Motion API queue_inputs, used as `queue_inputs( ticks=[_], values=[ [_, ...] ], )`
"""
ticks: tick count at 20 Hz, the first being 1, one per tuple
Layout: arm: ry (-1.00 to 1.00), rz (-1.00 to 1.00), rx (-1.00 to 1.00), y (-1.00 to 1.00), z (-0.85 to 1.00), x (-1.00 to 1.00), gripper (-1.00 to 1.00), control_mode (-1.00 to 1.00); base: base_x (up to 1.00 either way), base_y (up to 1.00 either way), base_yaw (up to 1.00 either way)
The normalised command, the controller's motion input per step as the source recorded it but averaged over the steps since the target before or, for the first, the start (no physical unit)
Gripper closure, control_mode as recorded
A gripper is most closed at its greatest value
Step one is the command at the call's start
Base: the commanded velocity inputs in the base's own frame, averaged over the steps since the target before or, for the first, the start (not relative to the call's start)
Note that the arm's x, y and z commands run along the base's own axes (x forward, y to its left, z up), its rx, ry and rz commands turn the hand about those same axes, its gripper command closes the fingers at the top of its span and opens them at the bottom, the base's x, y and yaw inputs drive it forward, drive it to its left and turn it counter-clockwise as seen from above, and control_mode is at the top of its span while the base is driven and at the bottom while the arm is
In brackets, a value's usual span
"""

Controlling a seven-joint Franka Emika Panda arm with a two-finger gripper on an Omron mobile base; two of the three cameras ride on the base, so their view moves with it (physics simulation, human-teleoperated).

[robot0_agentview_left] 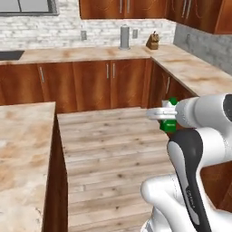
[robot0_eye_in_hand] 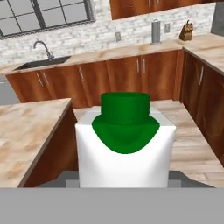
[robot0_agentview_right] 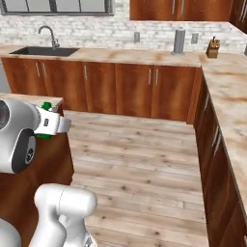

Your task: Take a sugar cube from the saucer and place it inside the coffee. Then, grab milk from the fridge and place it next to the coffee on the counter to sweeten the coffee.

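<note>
The milk [robot0_eye_in_hand: 125,148] is a white carton with a green cap, very close in the hand view. My gripper [robot0_agentview_left: 159,114] is shut on the milk [robot0_agentview_left: 169,114], which hangs in the air over the wooden floor, level with the counter tops. From the right base view the milk [robot0_agentview_right: 47,120] sits at the end of my white hand, beside the corner of the island. The counter [robot0_agentview_left: 195,72] runs along the back wall and down the right side. The coffee, the saucer and the fridge are out of view.
An island counter [robot0_agentview_left: 22,149] stands close on the left. A sink with a faucet [robot0_agentview_right: 46,50] is set in the back counter under windows. A steel canister [robot0_agentview_left: 124,37] and a knife block [robot0_agentview_left: 153,41] stand in the back corner. Wooden floor [robot0_agentview_left: 113,154] lies between.
</note>
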Motion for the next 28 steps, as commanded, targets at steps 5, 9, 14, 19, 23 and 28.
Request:
queue_inputs(
  ticks=[5,9,14,19,23,28],
  values=[
    [0.0,0.0,0.0,0.0,0.0,0.0,1.0,1.0,1.0,-0.4,0.1],
    [0.0,0.0,0.0,0.0,0.0,0.0,1.0,1.0,1.0,-0.22,0.17],
    [0.0,0.0,0.0,0.0,0.0,0.0,1.0,1.0,1.0,-0.22,0.18],
    [0.0,0.0,0.0,0.0,0.0,0.0,1.0,1.0,1.0,-0.29,0.18],
    [0.0,0.0,0.0,0.0,0.0,0.0,1.0,1.0,1.0,-0.22,0.25],
    [0.0,0.0,0.0,0.0,0.0,0.0,1.0,1.0,1.0,-0.2,0.28]
  ],
)
